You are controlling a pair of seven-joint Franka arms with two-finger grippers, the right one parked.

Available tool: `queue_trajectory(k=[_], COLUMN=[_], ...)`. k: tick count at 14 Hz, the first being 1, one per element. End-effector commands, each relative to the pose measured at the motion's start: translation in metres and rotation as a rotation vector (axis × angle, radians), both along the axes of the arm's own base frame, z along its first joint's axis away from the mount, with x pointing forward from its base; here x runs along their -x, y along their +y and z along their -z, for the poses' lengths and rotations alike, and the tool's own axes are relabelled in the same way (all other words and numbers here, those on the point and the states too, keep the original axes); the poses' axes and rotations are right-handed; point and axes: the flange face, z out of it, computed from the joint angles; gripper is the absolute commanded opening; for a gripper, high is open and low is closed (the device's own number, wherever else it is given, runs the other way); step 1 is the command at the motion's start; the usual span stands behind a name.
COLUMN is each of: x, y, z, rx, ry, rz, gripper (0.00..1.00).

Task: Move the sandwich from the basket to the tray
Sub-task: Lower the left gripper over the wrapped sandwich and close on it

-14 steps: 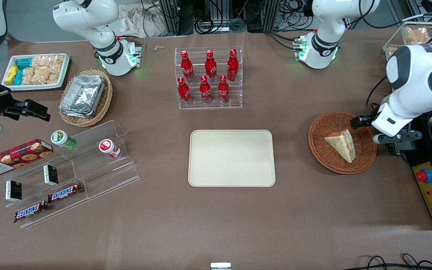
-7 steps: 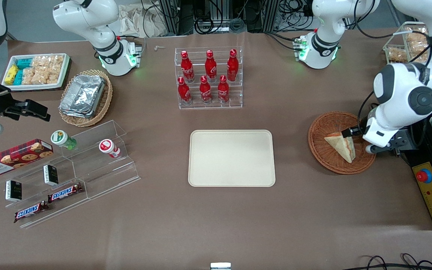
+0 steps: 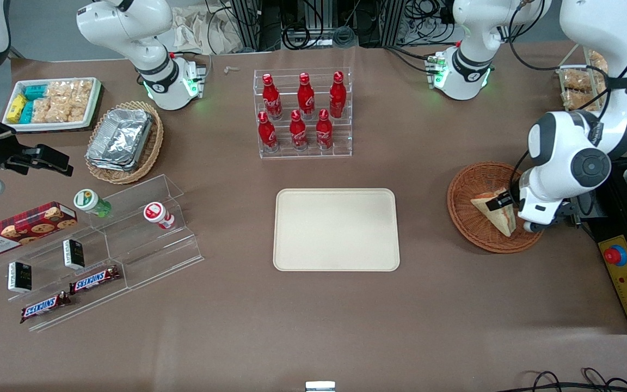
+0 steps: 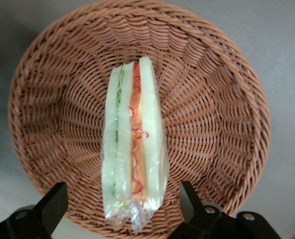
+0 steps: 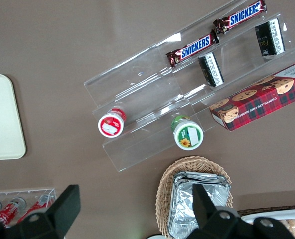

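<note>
The sandwich (image 3: 502,219), a plastic-wrapped wedge of white bread with red and green filling, lies in the reddish-brown wicker basket (image 3: 471,188) toward the working arm's end of the table. My left gripper (image 3: 501,202) hangs some way above the sandwich, higher than the basket's rim. In the left wrist view the sandwich (image 4: 135,144) stands on its edge in the basket (image 4: 212,99). The gripper (image 4: 122,209) is open, with one black finger (image 4: 53,204) on each side of the sandwich's end, apart from it. The cream tray (image 3: 336,228) lies flat and bare in the middle of the table.
A clear rack of red bottles (image 3: 302,111) stands farther from the camera than the tray. Toward the parked arm's end are acrylic steps with snacks (image 3: 101,239), a tan basket of foil containers (image 3: 123,141) and a white snack tray (image 3: 52,103). A yellow control box (image 3: 626,277) sits beside the basket.
The left arm has come down over the basket. The gripper now sits over the sandwich. The sandwich has not moved.
</note>
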Motion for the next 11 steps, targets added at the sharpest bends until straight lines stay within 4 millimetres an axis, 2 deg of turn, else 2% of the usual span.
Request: queue_trajectory(k=[1, 6, 7, 8, 11], x=[0.008, 0.011, 0.011, 0.01, 0.009], y=[-0.003, 0.001, 0.002, 0.002, 0.001], z=[0.012, 0.026, 0.029, 0.03, 0.032], rx=[-0.006, -0.007, -0.007, -0.011, -0.02], ry=[-0.036, -0.023, -0.018, -0.017, -0.011], rz=[-0.034, -0.065, -0.071, -0.094, -0.131], gripper=[1.0, 0.98, 0.91, 0.78, 0.32])
